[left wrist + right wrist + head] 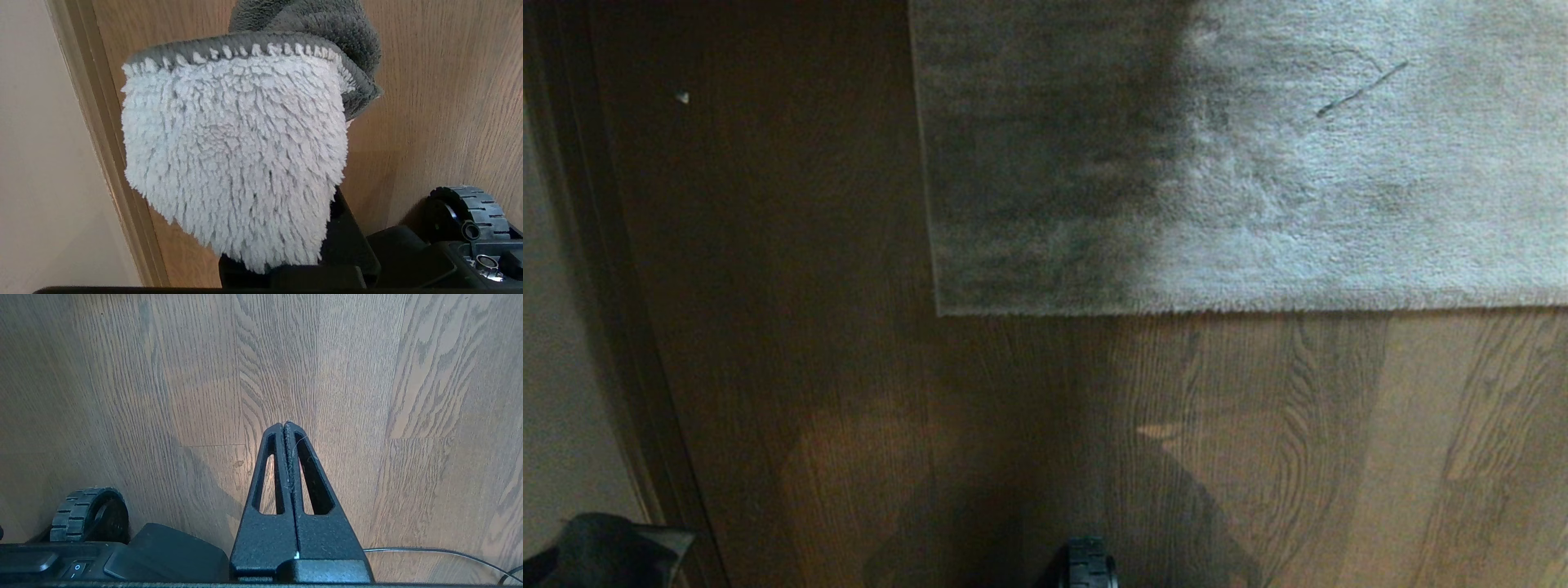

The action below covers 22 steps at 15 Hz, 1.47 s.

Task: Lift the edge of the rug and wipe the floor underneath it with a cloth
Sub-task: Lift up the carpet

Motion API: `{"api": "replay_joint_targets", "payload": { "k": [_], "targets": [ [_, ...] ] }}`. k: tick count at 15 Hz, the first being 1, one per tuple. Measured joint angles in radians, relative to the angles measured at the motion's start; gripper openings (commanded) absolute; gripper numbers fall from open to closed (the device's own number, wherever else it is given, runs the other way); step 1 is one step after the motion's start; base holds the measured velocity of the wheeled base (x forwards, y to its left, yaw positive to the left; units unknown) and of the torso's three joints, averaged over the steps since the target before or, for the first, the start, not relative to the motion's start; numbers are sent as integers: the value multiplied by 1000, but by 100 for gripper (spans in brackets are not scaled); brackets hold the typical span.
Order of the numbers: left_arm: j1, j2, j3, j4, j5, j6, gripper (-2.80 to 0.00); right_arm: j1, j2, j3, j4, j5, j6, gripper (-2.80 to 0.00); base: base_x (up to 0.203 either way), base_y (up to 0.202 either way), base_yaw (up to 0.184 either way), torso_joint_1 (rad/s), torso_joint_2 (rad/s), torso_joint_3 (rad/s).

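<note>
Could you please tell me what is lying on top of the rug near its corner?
On the rug only a thin dark strand shows, well right of the corner; nothing else rests on it. Under the flat-lying rug edge, the floor is hidden.

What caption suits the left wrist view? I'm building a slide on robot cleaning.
Left gripper shut on the fluffy pale cloth above the wooden floor, beside the baseboard.
</note>
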Motion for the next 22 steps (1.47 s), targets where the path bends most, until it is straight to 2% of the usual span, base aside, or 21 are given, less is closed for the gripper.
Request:
{"api": "replay_joint_targets", "payload": {
  "k": [22],
  "targets": [
    [0,0,0,0,0,0,-280,0,0,0,0,0,0,-280,0,0,0,0,0,0]
  ]
}}
